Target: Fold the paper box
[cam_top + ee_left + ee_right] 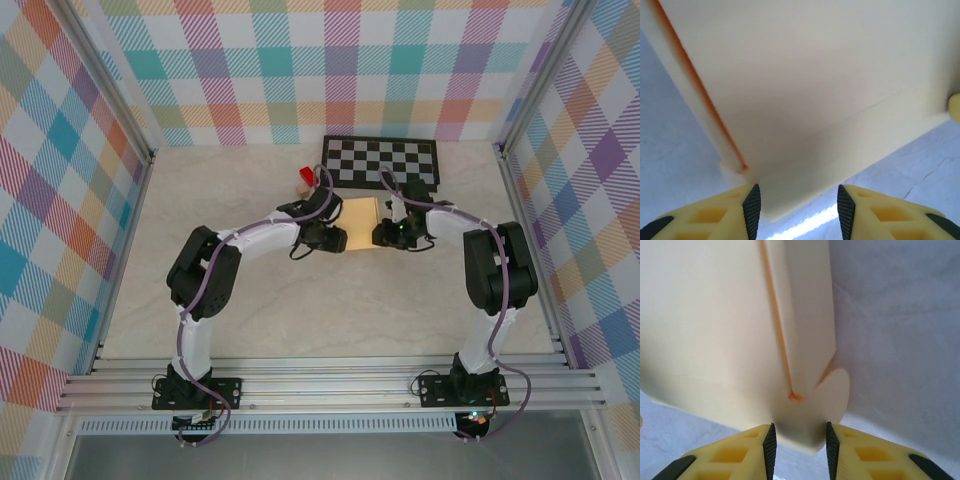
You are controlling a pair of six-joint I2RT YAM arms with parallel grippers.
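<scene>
- One end of the box is clamped by the right gripper.
- Its opposite edge is straddled by the left gripper (whether it is firmly clamped cannot be told).
- The box is found just before the mat.
- The card is judged thin, light and easily creased; it is best held by edges beside folds.

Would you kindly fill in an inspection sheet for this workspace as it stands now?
Surface: pale stone-look table.
Job's things: paper box lying mid-table between the two grippers, a rounded tab at one corner.
Clutter: checkerboard mat at the far side; small red and tan blocks left of it.
Grippers: left gripper around a box corner, grip unclear; right gripper shut on another corner.
Cables: cables run along both arms.
Surroundings: plaid walls; metal rail at the near edge.
</scene>
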